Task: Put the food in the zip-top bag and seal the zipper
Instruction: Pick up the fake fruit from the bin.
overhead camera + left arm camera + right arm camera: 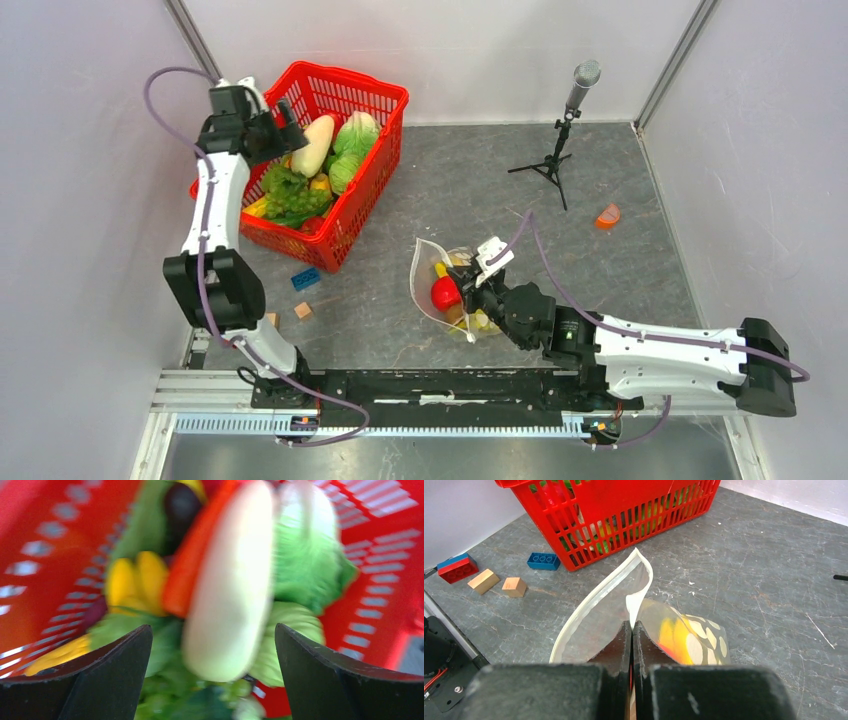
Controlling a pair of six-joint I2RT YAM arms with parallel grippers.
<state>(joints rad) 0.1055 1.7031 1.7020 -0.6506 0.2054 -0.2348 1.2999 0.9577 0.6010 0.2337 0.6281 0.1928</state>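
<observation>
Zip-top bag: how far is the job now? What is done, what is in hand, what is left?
Done: a red piece and some yellow pieces lie inside the zip-top bag. In hand: the right gripper is shut on the bag's edge, holding the mouth open; the left gripper hangs open over a pale vegetable in the red basket. Left: leafy greens and more wait in the basket, and the zipper is not pressed shut.

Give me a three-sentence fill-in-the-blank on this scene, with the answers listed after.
The left gripper hangs ____ over the basket.
The right gripper is shut on the ____-dotted bag.
The brick nearest the basket is ____.
Answers: open; white; blue.
</observation>
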